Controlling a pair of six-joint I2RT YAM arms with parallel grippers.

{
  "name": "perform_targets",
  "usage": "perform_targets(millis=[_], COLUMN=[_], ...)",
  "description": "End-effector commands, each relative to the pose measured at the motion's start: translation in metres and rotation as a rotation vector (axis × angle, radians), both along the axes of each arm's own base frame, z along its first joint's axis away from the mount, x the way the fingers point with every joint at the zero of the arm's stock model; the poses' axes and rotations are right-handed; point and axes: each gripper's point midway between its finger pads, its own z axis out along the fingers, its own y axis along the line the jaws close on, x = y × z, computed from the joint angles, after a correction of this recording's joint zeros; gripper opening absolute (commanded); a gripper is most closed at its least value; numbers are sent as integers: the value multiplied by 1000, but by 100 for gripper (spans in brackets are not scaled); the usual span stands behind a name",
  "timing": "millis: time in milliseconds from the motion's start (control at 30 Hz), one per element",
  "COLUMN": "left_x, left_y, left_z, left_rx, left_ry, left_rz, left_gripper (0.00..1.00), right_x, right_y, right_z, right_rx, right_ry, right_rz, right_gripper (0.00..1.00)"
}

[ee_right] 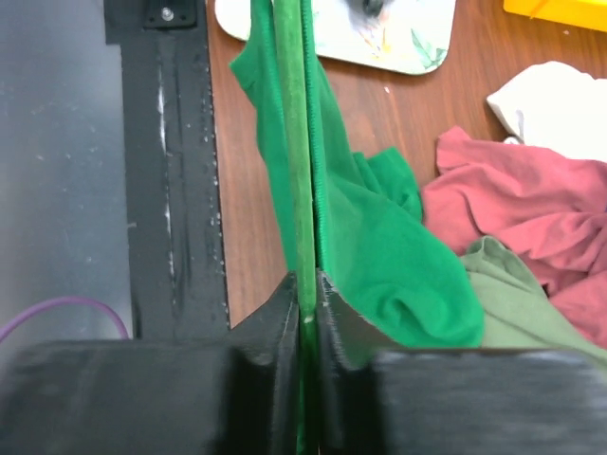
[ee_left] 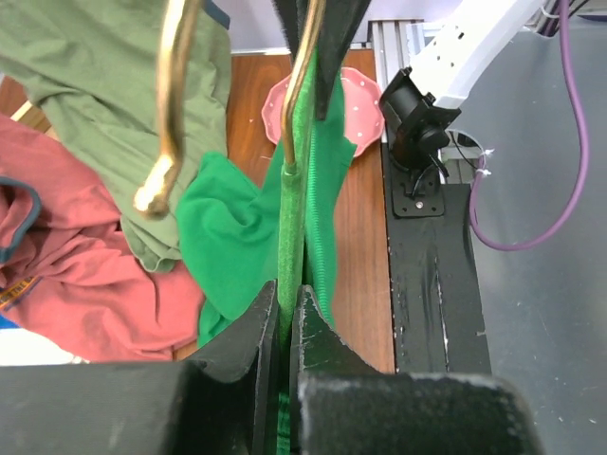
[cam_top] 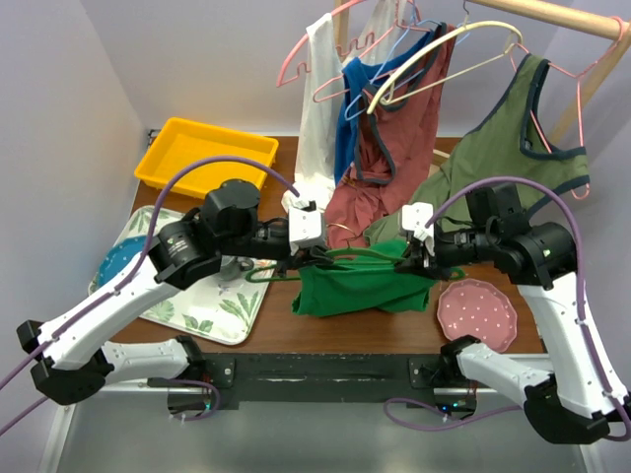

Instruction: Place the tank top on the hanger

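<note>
Roughly midway, I would judge. The bright kelly-green sleeveless tank top (cam_top: pixel 360 288) is held up between the two grippers over the brown wooden worktop (cam_top: pixel 325 333), near the front edge, between the leaf-patterned tray (cam_top: pixel 212 310) and the pink dotted plate (cam_top: pixel 476 310). The thin dark-green wire hanger (cam_top: pixel 357 257) runs across the upper edge of the fabric, spanning the gap between the two arms.

The left gripper (ee_left: pixel 287 296) has its jaws pressed narrow on the green wire. A ribbed hem of the tank top lies right against the wire there, though I cannot tell whether cloth is pinched in with it. The right gripper (ee_right: pixel 305 282) is likewise clamped tight on the same green wire at the other end, with green fabric falling away on both sides of it.

What looks done is that garment and hanger have been brought together and the hanger is held at both ends. What looks left is the dressing itself. From above the fabric reads as a fairly smooth cloth spread between the grippers, not a top hung by its straps. No picture shows either strap seated over a notched shoulder, so that step seems not yet finished, or at least cannot be confirmed. It is already lifted clear of the worktop.
</note>
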Motion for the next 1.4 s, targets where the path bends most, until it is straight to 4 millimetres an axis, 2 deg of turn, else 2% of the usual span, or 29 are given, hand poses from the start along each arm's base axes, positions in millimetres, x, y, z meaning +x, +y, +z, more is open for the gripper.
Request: perform_targets(millis=[0, 133, 167, 233, 267, 300, 367, 400, 500, 567, 600, 633, 700, 733, 800, 833, 867, 933, 967, 1000, 1067, 1133, 1167, 1200, 1233, 1267, 1300, 1333, 1367], left_x=[8, 21, 34, 46, 57, 58, 68, 67, 68, 70, 64, 62, 51, 48, 36, 34, 29, 21, 18, 15, 10, 7, 5, 5, 4, 3, 3, 2, 1], left_y=[-19, -22, -18, -9, -1, 9, 21, 32, 54, 70, 82, 85, 99, 99, 107, 108, 108, 114, 115, 118, 122, 124, 126, 127, 128, 129, 130, 130, 131], left_z=[45, 49, 50, 55, 56, 65, 69, 77, 85, 79, 83, 68, 63, 45, 38, 21, 17, 7, 3, 1, 1, -2, -1, -3, -3, -3, -4, -4, -3], left_rx=[-141, -159, -155, -164, -162, -186, -213, -240, -267, -265, -289, -268, -297, -281, -319, -298, -315, -323, -332, -341, -368, -377, -388, -388, -395, -402, -401, -402, -406], left_ry=[-97, -101, -104, -120, -134, -150, -165, -179, -170, -140, -139, -119, -87, -33, 43, 79, 128, 169, 204, 218, 249, 271, 275, 280, 290, 291, 296, 299, 299], left_rz=[-37, 28, 112, 210, 290, 328, 421, 450, 547, 627, 641, 651, 663, 668, 674, 681, 678, 678, 684, 686, 687, 689, 688, 692, 698, 697, 698, 699, 696], left_gripper=[0, 0, 0, 46, 62, 80, 93, 99, 100, 100, 100, 100, 100, 100, 100, 100, 100, 100, 100, 100, 100, 100, 100, 100, 100, 100, 100, 100, 100], right_x=[-44, -49, -39, -31, -21, -22, -14, -11, 4, 15, 17, 19, 25, 28, 38, 43, 51, 62, 66, 80, 91, 112, 115, 130, 136, 138, 153, 157, 160], right_y=[2, 0, -1, -12, -17, -23, -33, -37, -63, -90, -98, -104, -126, -133, -153, -157, -167, -173, -177, -181, -185, -188, -187, -186, -185, -184, -184, -190, -191], right_z=[-1, 10, 15, 23, 27, 27, 29, 22, 18, 20, 22, 23, 32, 36, 50, 55, 66, 76, 90, 91, 109, 113, 129, 129, 134, 150, 148, 154, 169], right_rx=[52, 82, 96, 106, 120, 130, 155, 152, 145, 145, 149, 169, 179, 192, 196, 206, 209, 230, 257, 247, 282, 280, 313, 300, 311, 344, 330, 338, 367], right_ry=[173, 175, 144, 116, 95, 77, 66, 75, 20, -20, -34, -22, -74, -80, -127, -129, -158, -159, -190, -179, -200, -181, -207, -188, -188, -214, -196, -206, -233], right_rz=[61, 20, -30, -164, -235, -281, -394, -439, -652, -864, -924, -997, -1146, -1198, -1321, -1358, -1413, -1473, -1496, -1528, -1554, -1584, -1580, -1574, -1573, -1566, -1568, -1585, -1583], right_gripper=[0, 0, 0, 0, 0, 0, 0, 0, 0, 0, 0, 0, 0, 0, 0, 0, 0, 0, 0, 0, 0, 0, 0, 0, 0, 0, 0, 0, 0])
